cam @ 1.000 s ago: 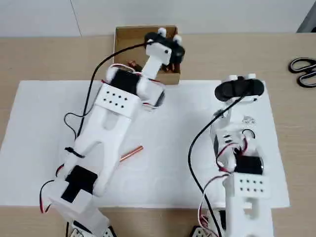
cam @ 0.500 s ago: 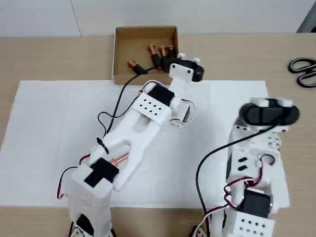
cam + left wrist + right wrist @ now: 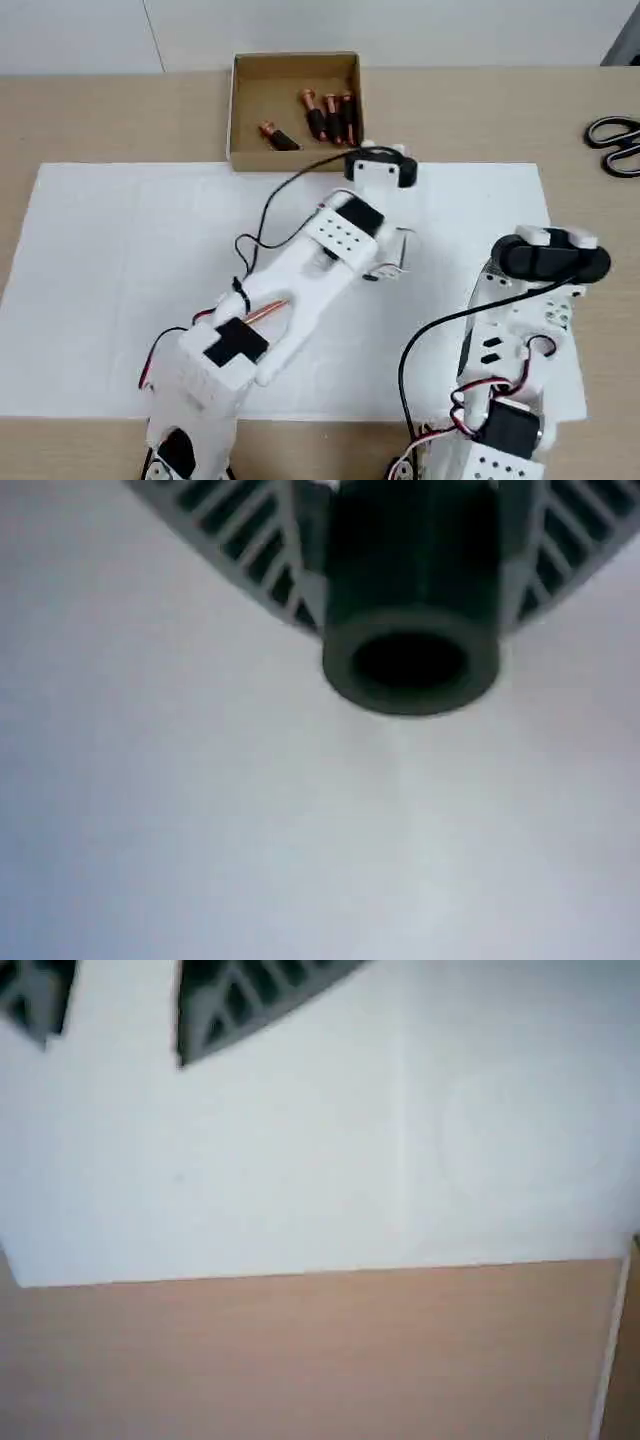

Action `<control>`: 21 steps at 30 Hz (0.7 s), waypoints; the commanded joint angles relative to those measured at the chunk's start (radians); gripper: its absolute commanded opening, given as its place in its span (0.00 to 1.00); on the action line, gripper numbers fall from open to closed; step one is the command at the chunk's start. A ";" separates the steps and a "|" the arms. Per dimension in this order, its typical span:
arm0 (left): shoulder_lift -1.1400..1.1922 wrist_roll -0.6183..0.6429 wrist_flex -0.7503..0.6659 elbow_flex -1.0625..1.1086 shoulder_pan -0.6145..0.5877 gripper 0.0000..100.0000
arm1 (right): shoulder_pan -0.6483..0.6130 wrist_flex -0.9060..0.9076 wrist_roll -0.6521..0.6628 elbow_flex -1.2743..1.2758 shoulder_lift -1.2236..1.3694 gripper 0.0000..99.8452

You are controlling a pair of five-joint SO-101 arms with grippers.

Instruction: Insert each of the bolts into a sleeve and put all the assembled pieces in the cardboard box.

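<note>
The cardboard box at the far edge holds several copper bolts in black sleeves. My left gripper hovers over the white paper just on the near side of the box's right corner. In the left wrist view that left gripper is shut on a black sleeve, whose open end sticks out past the ribbed fingers. A loose copper bolt lies on the paper, partly under the left arm. My right gripper is open above the paper's right edge, with nothing in it.
The white paper sheet covers most of the wooden table. Black scissors lie at the far right edge. The right arm stands over the paper's right side, and the paper's left half has free room.
My left gripper has drawn back from over the box to the paper beside its right corner, uncovering the pieces inside. The right arm has swung to the right and nearer.
</note>
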 commanded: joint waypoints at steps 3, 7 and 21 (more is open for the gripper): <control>-0.012 0.011 -0.087 -0.005 0.002 0.01 | 0.012 0.002 -0.005 -0.005 -0.036 0.08; -0.003 0.011 -0.123 -0.004 0.002 0.05 | 0.012 0.004 -0.005 -0.005 -0.039 0.08; -0.017 0.006 -0.117 -0.013 -0.037 0.18 | 0.012 0.004 -0.005 -0.005 -0.039 0.08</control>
